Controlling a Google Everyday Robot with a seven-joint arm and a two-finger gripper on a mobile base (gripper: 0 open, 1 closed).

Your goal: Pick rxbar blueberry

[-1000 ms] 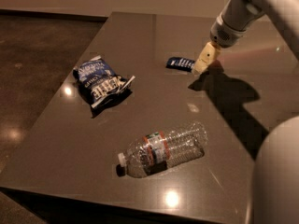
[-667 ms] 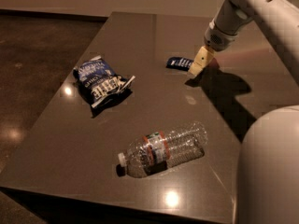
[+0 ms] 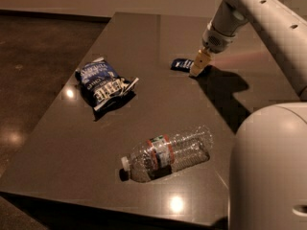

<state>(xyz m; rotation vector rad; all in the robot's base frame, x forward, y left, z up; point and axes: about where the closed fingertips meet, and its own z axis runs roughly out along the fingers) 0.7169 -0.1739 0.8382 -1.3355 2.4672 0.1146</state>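
The rxbar blueberry point(image 3: 181, 64) is a small flat dark blue wrapper lying on the dark table point(image 3: 158, 37), toward the far right. My gripper point(image 3: 197, 69) hangs from the white arm, tips down at the table surface, right beside the bar's right end. The bar's right end is partly hidden behind the gripper.
A puffy blue-and-white chip bag point(image 3: 102, 82) lies at the left middle. A clear plastic water bottle point(image 3: 168, 153) lies on its side near the front. The robot's white body point(image 3: 268, 171) fills the lower right corner. The table's left edge drops to a dark floor.
The gripper has shifted slightly left and down toward the bar's right end. The bar, bag and bottle have not moved.
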